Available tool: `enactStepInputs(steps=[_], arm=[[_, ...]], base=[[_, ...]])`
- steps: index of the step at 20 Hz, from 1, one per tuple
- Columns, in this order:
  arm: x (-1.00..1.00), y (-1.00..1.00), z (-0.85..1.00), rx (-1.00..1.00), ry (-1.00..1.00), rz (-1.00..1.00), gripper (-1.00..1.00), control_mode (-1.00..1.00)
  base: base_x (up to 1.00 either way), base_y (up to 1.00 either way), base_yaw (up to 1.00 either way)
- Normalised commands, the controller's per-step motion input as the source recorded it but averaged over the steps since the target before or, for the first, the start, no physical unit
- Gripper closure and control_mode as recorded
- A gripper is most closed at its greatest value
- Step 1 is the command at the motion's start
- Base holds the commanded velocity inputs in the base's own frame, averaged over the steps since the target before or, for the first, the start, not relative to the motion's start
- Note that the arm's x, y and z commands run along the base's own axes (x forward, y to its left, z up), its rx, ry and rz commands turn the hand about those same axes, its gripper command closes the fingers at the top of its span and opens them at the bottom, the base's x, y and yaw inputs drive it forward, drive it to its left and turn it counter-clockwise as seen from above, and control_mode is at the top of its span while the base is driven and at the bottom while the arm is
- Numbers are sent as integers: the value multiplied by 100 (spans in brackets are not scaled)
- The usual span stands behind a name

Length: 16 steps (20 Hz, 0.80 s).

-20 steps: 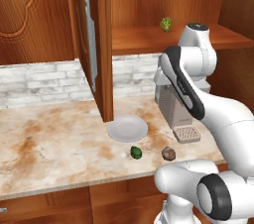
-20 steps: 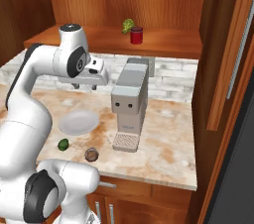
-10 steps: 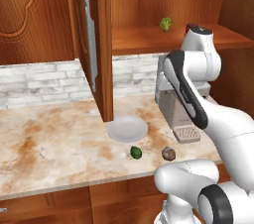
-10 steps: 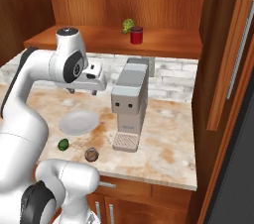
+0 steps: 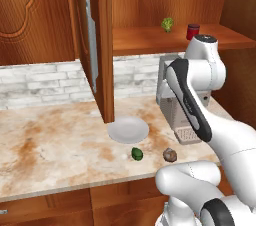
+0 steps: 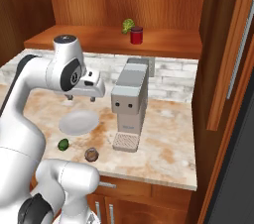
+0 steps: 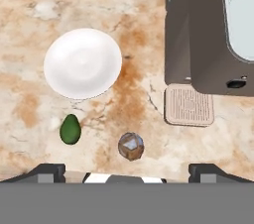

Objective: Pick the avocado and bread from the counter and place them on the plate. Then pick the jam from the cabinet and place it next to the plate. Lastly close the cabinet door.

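The gripper [image 6: 80, 99] hangs high over the counter [image 7: 30, 104], jaws wide apart and holding nothing. The avocado [image 7: 70, 129] and bread [image 7: 131, 146] lie near the white plate [image 7: 83, 63]. The jam [image 6: 136, 35] stands in the cabinet [image 6: 149, 0]

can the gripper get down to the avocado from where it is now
Probably yes. The open gripper hangs above the plate, and the avocado lies bare on the counter, apart from the plate and the bread. Nothing stands over it.
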Motion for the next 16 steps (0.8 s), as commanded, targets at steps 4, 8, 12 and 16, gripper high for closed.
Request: enactStepInputs(steps=[4,8,12,16], arm=[[-7,0,-18,0,0,0,-100,-100],[-10,0,-19,0,0,0,-100,-100],[-10,0,-21,0,0,0,-100,-100],[-14,0,-21,0,0,0,-100,-100]], base=[[0,0,0],[0,0,0],[0,0,0],[0,0,0]])
